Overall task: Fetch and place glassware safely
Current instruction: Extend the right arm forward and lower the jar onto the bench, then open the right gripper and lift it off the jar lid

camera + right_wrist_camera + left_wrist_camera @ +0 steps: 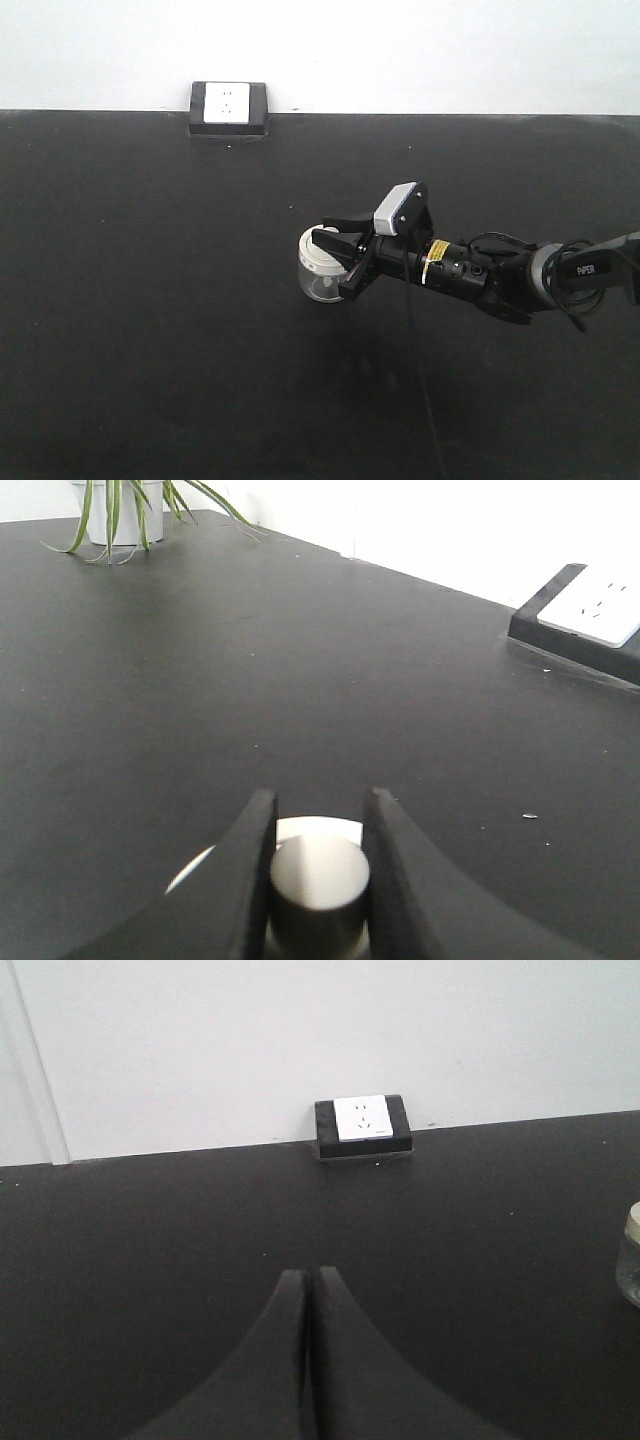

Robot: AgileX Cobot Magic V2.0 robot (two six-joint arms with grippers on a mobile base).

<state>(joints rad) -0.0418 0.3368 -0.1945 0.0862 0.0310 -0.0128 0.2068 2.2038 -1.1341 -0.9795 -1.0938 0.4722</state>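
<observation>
The glassware (320,272) is a small clear jar with a cream-white lid, a little right of the middle of the black table (150,300). My right gripper (337,258) reaches in from the right and is shut on the lid's central knob (320,880). In the right wrist view the knob fills the gap between both fingers (395,850), and the lid (318,828) shows behind it. I cannot tell whether the jar rests on the table. My left gripper (310,1275) is shut with nothing in it, low over bare table. The jar's edge (632,1255) shows at its far right.
A black-framed white wall socket (229,107) sits at the table's back edge against the white wall, also seen as the socket (362,1125) and the socket (590,605). A potted plant (125,510) stands at a far corner of the table.
</observation>
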